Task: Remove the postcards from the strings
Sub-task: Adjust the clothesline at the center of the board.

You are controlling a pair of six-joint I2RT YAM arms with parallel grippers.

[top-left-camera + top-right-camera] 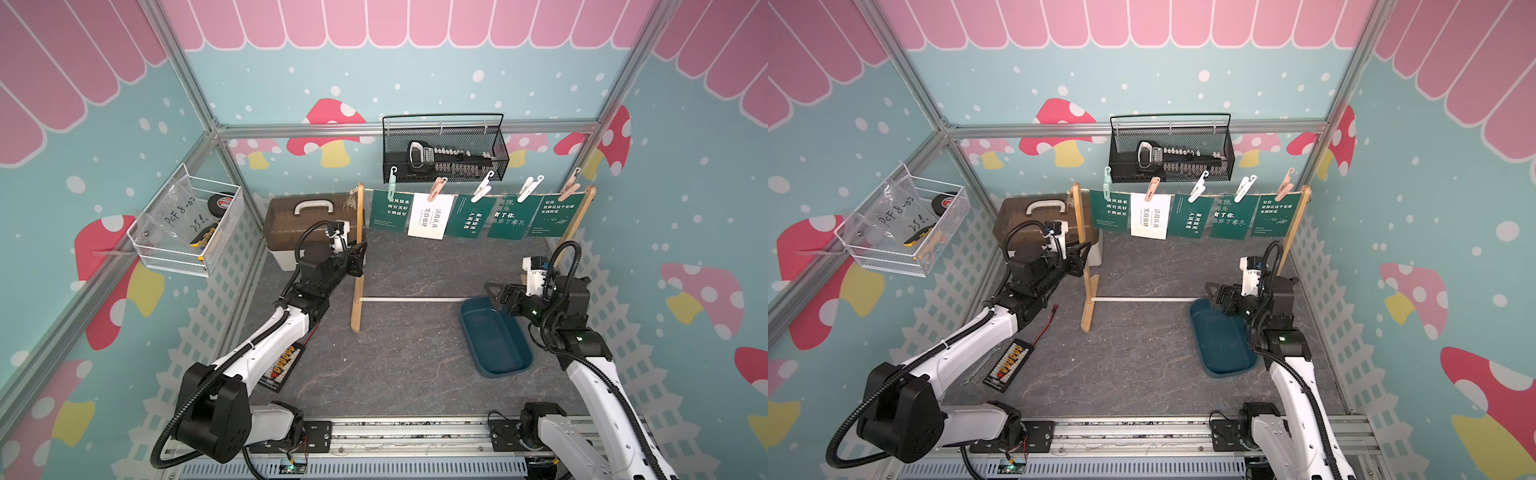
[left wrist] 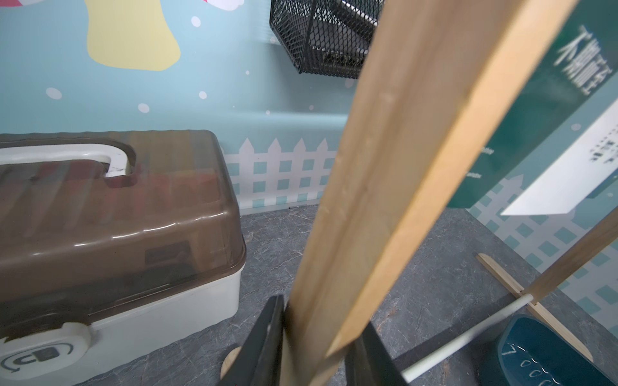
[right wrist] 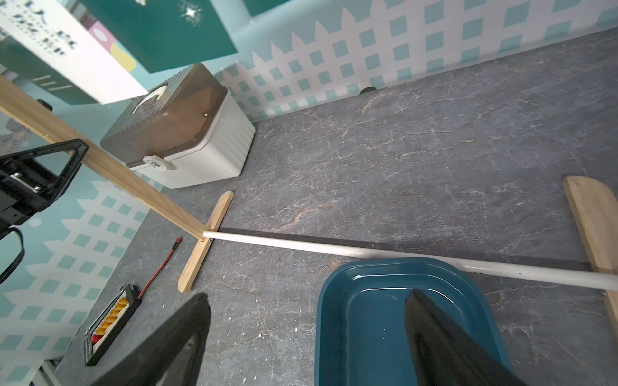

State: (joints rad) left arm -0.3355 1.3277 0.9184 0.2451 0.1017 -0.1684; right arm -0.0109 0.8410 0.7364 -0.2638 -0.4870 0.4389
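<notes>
Several postcards hang in a row from the string (image 1: 498, 196), each clipped by a pastel clothespin (image 1: 438, 188). The leftmost postcard (image 1: 388, 210) is dark green, the second postcard (image 1: 430, 216) is white, and the others to the right (image 1: 552, 216) are green. The string runs between two wooden posts. My left gripper (image 1: 360, 254) is shut on the left post (image 2: 384, 187), partway up, with a finger (image 2: 264, 341) pressed on each side. My right gripper (image 1: 492, 297) stands open and holds nothing, over the far end of the blue tray (image 3: 354, 334).
A brown-lidded toolbox (image 1: 307, 224) sits just behind the left post. A white rod (image 1: 411, 298) joins the posts' feet. A black wire basket (image 1: 444, 149) hangs on the back wall and a white one (image 1: 187, 224) on the left wall. A black connector board (image 1: 282, 370) lies front left.
</notes>
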